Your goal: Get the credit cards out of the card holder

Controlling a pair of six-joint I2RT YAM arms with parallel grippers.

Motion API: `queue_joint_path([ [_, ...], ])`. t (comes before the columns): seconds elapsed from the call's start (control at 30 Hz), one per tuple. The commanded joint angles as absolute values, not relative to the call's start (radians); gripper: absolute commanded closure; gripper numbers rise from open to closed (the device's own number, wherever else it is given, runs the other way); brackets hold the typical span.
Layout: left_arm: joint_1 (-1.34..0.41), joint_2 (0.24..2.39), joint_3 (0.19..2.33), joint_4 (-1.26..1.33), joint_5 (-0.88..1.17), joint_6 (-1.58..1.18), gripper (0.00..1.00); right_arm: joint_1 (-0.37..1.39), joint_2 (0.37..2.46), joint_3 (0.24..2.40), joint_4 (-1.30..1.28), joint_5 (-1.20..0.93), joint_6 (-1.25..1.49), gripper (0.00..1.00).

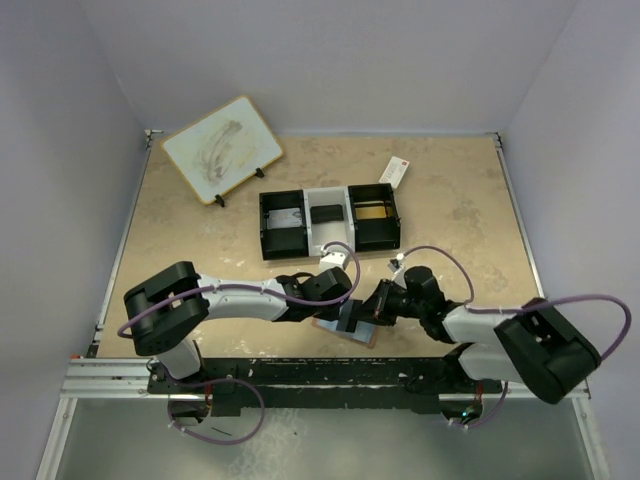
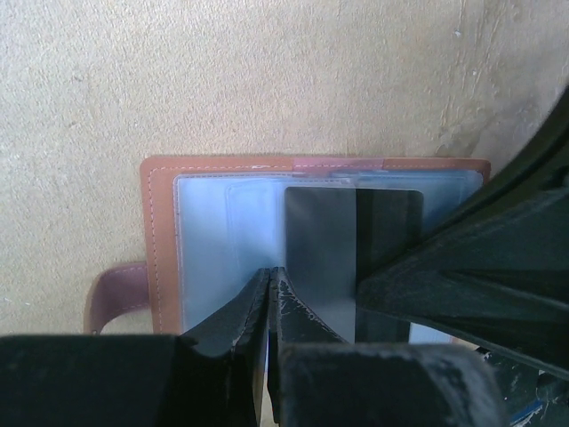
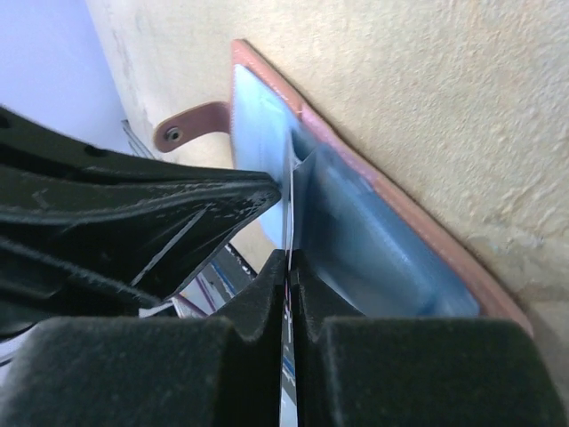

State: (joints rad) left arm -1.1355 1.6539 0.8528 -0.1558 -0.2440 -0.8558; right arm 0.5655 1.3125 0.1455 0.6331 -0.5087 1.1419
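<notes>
Credit card (image 2: 320, 258): one dark card is visible, seated in a glossy clear pocket (image 2: 222, 249) of the open card holder (image 2: 160, 231). From the right wrist view it shows edge-on, rising from the pocket mouth. How far it is out cannot be told.

Card holder: lies open and flat, close to the middle of the tabletop's (image 1: 450, 230) near edge. Its strap (image 2: 111, 289) is folded out to one side.

Right gripper (image 3: 289, 276): fingers are pinched together on the card's thin edge.

Left gripper (image 2: 269, 285): fingers are together and grip nothing. Their tips are planted on the neighbouring clear pocket, apparently pinning the holder down.

Handling, in my judgement: the card is light, stiff and smooth, so it is liable to slip from a shallow pinch. It is best taken well in from the exposed edge and drawn straight along the pocket. The holder is soft and light and would drag along with the card unless held down. The film pocket may cling to the card.

Surroundings: a three-compartment tray (image 1: 262, 225) stands at mid-tabletop, well apart from the holder. A white packet (image 1: 393, 172) with a red end lies beyond it, toward the far edge. A board (image 1: 222, 150) on a stand occupies the far left corner.
</notes>
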Motion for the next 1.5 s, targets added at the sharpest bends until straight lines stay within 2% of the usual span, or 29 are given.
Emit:
queue_joint_path([
  [0.0,-1.137,1.657,0.827,-0.266,-0.299,-0.866,1.0,0.569,1.16,0.116,0.53,-0.44,1.166,0.97],
  [0.13,-1.137,1.663,0.824,-0.26,-0.295,-0.864,1.0,0.569,1.048,0.124,0.405,-0.403,1.125,1.0],
  [0.23,-1.137,1.67,0.831,-0.261,-0.293,-0.86,1.0,0.569,1.032,0.107,0.438,-0.426,1.131,1.0],
  [0.37,-1.137,1.673,0.839,-0.261,-0.291,-0.858,1.0,0.569,1.097,0.114,0.467,-0.446,1.127,0.9],
  [0.43,-1.137,1.673,0.842,-0.261,-0.291,-0.857,1.0,0.569,1.139,0.118,0.513,-0.433,1.139,0.81],
  [0.5,-1.136,1.671,0.844,-0.257,-0.291,-0.859,1.0,0.571,1.168,0.112,0.564,-0.446,1.154,0.76],
  [0.7,-1.137,1.669,0.846,-0.26,-0.294,-0.862,1.0,0.569,1.129,0.074,0.586,-0.443,1.195,0.73],
  [0.73,-1.136,1.669,0.847,-0.26,-0.295,-0.862,1.0,0.57,1.111,0.067,0.583,-0.444,1.198,0.76],
  [0.8,-1.137,1.667,0.846,-0.261,-0.296,-0.861,1.0,0.57,1.07,0.062,0.541,-0.429,1.193,0.94],
  [0.87,-1.137,1.665,0.849,-0.268,-0.303,-0.861,1.0,0.57,1.015,0.079,0.432,-0.412,1.166,1.0],
  [1.2,-1.135,1.535,0.898,-0.349,-0.44,-0.846,1.0,0.568,0.64,0.222,0.026,-0.222,1.054,1.0],
  [1.37,-1.123,1.464,0.915,-0.419,-0.521,-0.84,1.0,0.568,0.615,0.312,-0.043,-0.168,0.91,1.0],
  [1.47,-1.081,1.399,0.904,-0.454,-0.549,-0.83,0.83,0.568,0.638,0.374,-0.027,-0.154,0.803,1.0],
])
